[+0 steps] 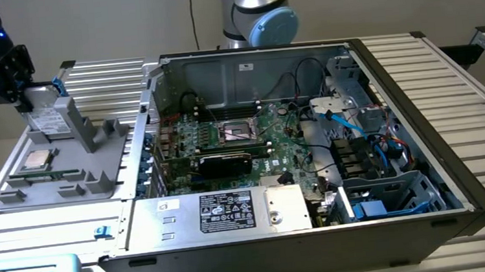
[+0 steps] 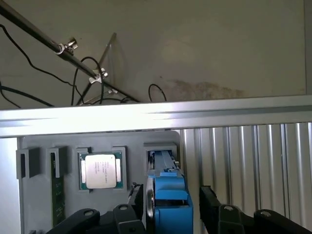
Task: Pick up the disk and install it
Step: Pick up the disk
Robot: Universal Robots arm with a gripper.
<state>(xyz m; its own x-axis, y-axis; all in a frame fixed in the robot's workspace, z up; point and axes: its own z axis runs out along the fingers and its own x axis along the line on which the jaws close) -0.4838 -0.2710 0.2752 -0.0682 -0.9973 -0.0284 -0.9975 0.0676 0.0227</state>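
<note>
Exterior view: my tool [image 1: 23, 98] hangs in the upper left of the frame, over the back corner of the grey fixture tray [image 1: 56, 186] that sits on the slatted desk [image 1: 459, 86]. The disk [image 1: 44, 118] stands on edge in a slot of that tray, label face turned towards the exterior camera and blue carrier along its upper edge. It lies directly below the tool and just beside its tips, so I judge the relation that matters to be straight down, not sideways. The CPU chip [image 1: 36, 161] lies flat in its own pocket nearer the camera, apart from the disk. The open computer case [image 1: 246, 64] fills the middle and right of the frame, well apart from the tool.

Wrist view: here I look down the tool [image 2: 173, 202] onto the disk [image 2: 168, 192] edge-on. Its long axis runs away from the camera and its thin blue-topped edge sits between the two black fingers [image 2: 208, 202], which face its broad sides. One finger stands just beside the silver face. On the other side I see a strip of slatted desk between finger and carrier. So I read the tool as released, straddling the disk without gripping it. The CPU chip [image 2: 100, 170] sits a pocket away, outside the fingers.
</note>
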